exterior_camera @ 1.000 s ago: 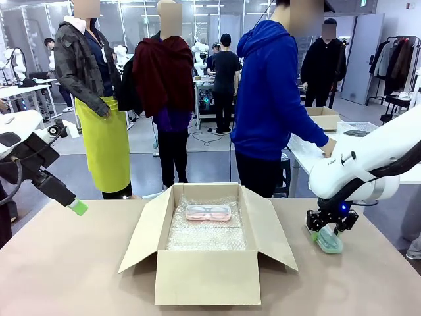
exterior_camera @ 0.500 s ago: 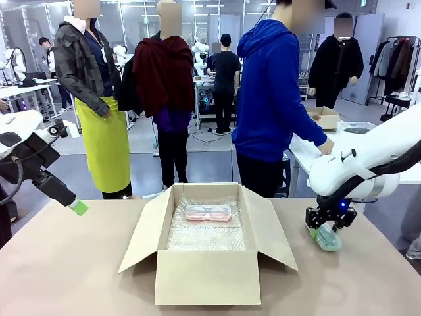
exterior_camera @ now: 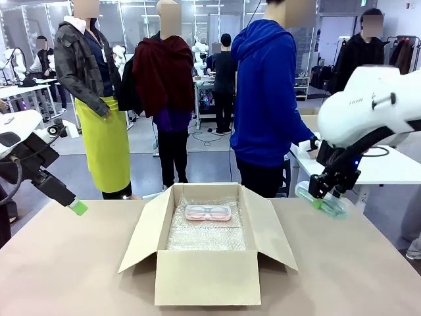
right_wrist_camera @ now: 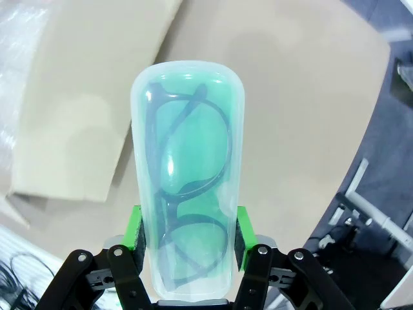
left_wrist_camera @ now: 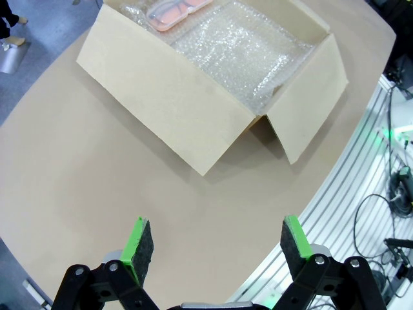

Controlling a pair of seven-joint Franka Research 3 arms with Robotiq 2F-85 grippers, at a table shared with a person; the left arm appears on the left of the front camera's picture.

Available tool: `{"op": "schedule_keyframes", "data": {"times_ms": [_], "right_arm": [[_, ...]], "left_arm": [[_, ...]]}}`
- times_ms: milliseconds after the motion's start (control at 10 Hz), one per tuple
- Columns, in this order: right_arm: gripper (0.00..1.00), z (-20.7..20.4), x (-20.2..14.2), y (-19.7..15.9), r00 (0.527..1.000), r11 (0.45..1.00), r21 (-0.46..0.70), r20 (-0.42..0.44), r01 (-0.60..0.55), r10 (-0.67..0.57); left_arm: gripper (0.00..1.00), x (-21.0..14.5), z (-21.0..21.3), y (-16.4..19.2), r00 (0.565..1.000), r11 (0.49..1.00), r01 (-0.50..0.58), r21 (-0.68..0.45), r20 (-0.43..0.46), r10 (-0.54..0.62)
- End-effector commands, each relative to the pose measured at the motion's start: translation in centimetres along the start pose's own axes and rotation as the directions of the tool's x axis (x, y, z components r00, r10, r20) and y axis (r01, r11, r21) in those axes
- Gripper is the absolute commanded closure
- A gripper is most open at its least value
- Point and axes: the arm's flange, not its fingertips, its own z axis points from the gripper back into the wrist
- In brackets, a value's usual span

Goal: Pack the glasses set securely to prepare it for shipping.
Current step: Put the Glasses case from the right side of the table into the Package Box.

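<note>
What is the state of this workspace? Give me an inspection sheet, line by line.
Surface: brown table, bare around the box.
Job's things: pink glasses case lies on bubble wrap inside the open cardboard box; mint green glasses case is held in the air to the right of the box.
Clutter: nothing seen.
Grippers: left gripper open and empty, off the box's left; right gripper shut on the mint green glasses case.
Cables: black cables on the floor past the table edge.
Surroundings: person in a blue hoodie at the far side; others behind.
</note>
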Motion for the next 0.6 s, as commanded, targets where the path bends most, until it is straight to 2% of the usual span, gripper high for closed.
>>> {"op": "schedule_keyframes", "data": {"times_ms": [0, 100, 200, 300, 400, 500], "right_arm": [[0.82, 2.0, 0.2, 1.5, 0.972, 0.972, 0.028, -0.017, -0.235, 0.236], [0.82, 3.3, 0.3, 3.5, 0.887, 0.885, 0.083, -0.008, -0.459, 0.461], [0.82, 4.6, 1.1, 6.6, 0.762, 0.757, 0.102, 0.019, -0.646, 0.648], [0.82, 5.0, 2.5, 9.9, 0.691, 0.691, 0.064, -0.039, -0.72, 0.722], [0.82, 4.7, 4.1, 13.4, 0.611, 0.613, 0.078, -0.05, -0.786, 0.79], [0.82, 4.0, 5.7, 16.5, 0.559, 0.562, 0.078, -0.054, -0.824, 0.827]], "left_arm": [[0.0, -0.1, 0.0, 0.1, 1.0, 1.0, 0.012, -0.018, 0.017, -0.011], [0.0, -0.1, 0.0, 0.1, 1.0, 1.0, 0.012, -0.018, 0.017, -0.011], [0.0, -0.1, 0.0, 0.1, 1.0, 1.0, 0.012, -0.018, 0.017, -0.011], [0.0, -0.1, 0.0, 0.1, 1.0, 1.0, 0.012, -0.018, 0.017, -0.011], [0.0, -0.1, 0.0, 0.1, 1.0, 1.0, 0.012, -0.018, 0.017, -0.011], [0.0, -0.1, 0.0, 0.1, 1.0, 1.0, 0.012, -0.018, 0.017, -0.011]]}}
